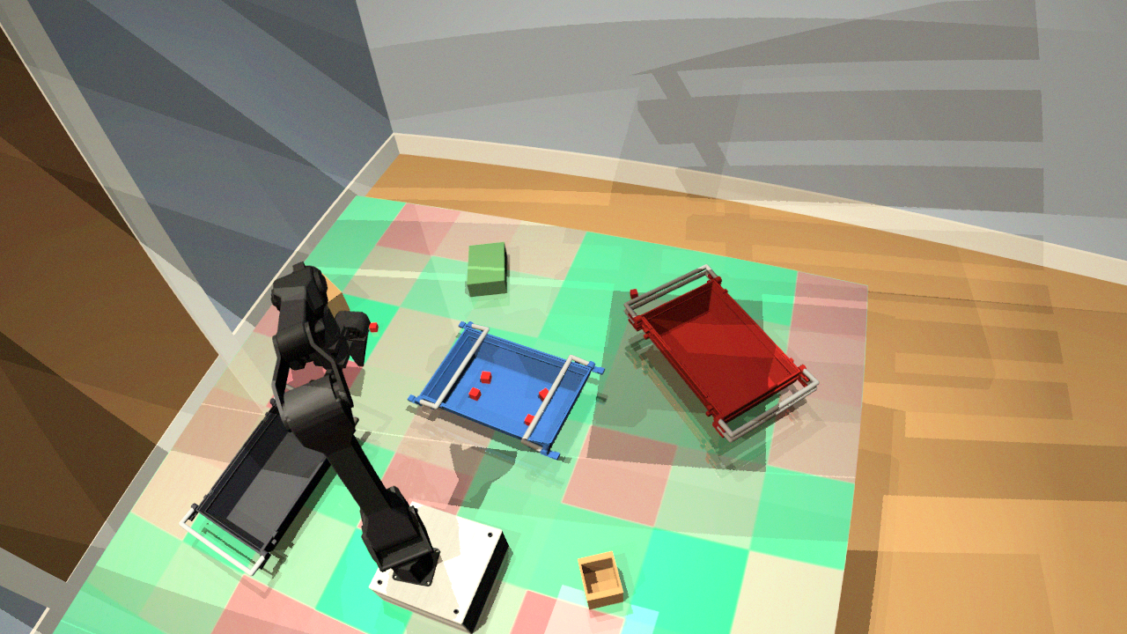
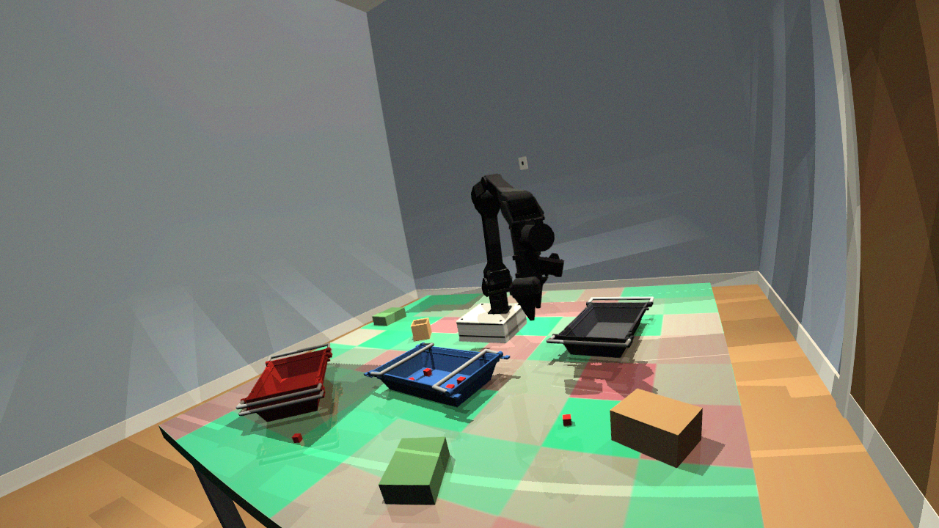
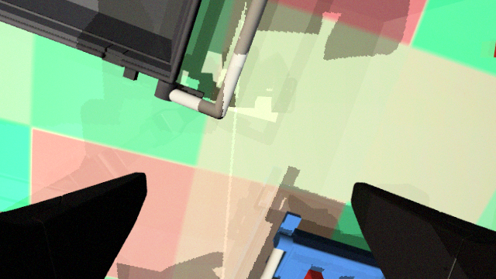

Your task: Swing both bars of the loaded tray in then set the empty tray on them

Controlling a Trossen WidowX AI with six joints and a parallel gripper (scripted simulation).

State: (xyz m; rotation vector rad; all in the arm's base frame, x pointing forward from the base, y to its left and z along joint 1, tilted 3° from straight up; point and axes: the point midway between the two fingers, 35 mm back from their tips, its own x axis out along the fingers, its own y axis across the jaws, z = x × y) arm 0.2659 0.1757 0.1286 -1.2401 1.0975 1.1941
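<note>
The blue tray (image 1: pixel 504 401) (image 2: pixel 410 387) (image 3: pixel 329 260) stands on the table with several small red blocks inside. Its left bar (image 1: pixel 457 368) (image 2: pixel 403 359) and right bar (image 1: pixel 561 381) (image 2: pixel 461 369) both lie across its top. The empty black tray (image 1: pixel 260 489) (image 2: pixel 594 349) (image 3: pixel 136 27) stands apart, with its bars swung out over its ends; one bar (image 3: pixel 232 75) shows in the wrist view. My gripper (image 3: pixel 250 187) is wide open and empty, above the table between the black and blue trays. In the top view the arm hides part of the black tray.
An empty red tray (image 1: pixel 717 347) (image 2: pixel 288 374) stands beyond the blue one, bars out. A green block (image 1: pixel 486 268) (image 2: pixel 413 463), a tan block (image 2: pixel 656 427), a small open box (image 1: pixel 600 579) (image 2: pixel 420 328) and loose red cubes (image 1: pixel 373 327) (image 2: pixel 297 438) stand around.
</note>
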